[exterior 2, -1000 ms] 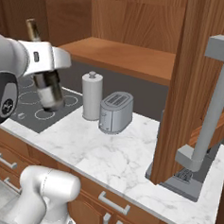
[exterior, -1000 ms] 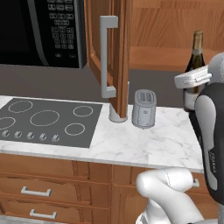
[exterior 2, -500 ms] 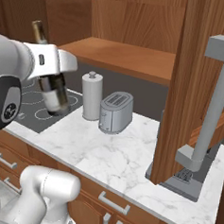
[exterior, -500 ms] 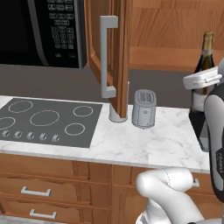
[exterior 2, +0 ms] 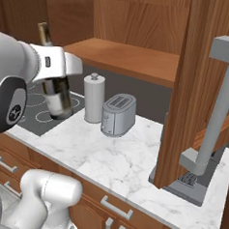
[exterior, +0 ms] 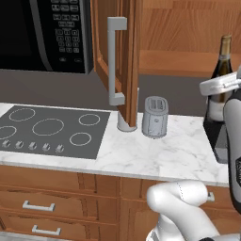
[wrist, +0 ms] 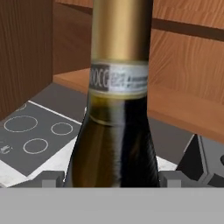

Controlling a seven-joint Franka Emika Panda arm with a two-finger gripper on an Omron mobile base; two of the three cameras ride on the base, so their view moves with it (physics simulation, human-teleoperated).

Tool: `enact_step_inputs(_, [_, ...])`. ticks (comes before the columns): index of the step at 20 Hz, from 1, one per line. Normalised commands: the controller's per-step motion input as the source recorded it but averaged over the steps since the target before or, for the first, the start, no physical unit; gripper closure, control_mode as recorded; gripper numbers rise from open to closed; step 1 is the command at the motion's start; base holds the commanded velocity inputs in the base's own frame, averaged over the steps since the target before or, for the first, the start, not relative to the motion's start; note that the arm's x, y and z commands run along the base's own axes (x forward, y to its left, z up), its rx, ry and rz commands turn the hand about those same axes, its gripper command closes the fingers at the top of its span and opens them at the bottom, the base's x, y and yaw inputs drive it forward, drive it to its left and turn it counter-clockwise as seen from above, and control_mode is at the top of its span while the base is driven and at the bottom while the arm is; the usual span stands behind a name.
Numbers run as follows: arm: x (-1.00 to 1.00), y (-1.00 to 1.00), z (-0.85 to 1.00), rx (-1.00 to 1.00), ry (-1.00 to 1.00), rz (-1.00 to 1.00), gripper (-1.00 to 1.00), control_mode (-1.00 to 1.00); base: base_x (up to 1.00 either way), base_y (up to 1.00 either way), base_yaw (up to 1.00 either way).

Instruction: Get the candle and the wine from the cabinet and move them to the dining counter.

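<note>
The wine is held upright, clamped in the hand, above the marble tabletop beside the cooktop, out of the open cabinet.

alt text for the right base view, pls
The white arm's gripper holds the wine with the cooktop visible behind it, clear of the cabinet. A canister and toaster stand on the marble worktop.
</note>
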Motion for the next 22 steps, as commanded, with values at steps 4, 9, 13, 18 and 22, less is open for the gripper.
enact_step_inputs(4, [0.00,0.00,0.00,0.14,0.09,0.00,1.00,-1.00,0.00,0.00,0.00])
enact_step_inputs(9, [0.00,0.00,0.00,0.03,0.01,0.00,1.00,-1.00,0.00,0.00,0.00])
enact_step_inputs(13, [-0.03,0.00,-0.01,0.00,0.00,0.00,1.00,1.00,-0.07,0.00,0.00])
enact_step_inputs(18, [0.00,0.00,0.00,0.00,0.00,0.00,1.00,1.00,-0.78,0.00,0.00])
enact_step_inputs(22, [0.00,0.00,0.00,0.00,0.00,0.00,1.00,1.00,-1.00,0.00,0.00])
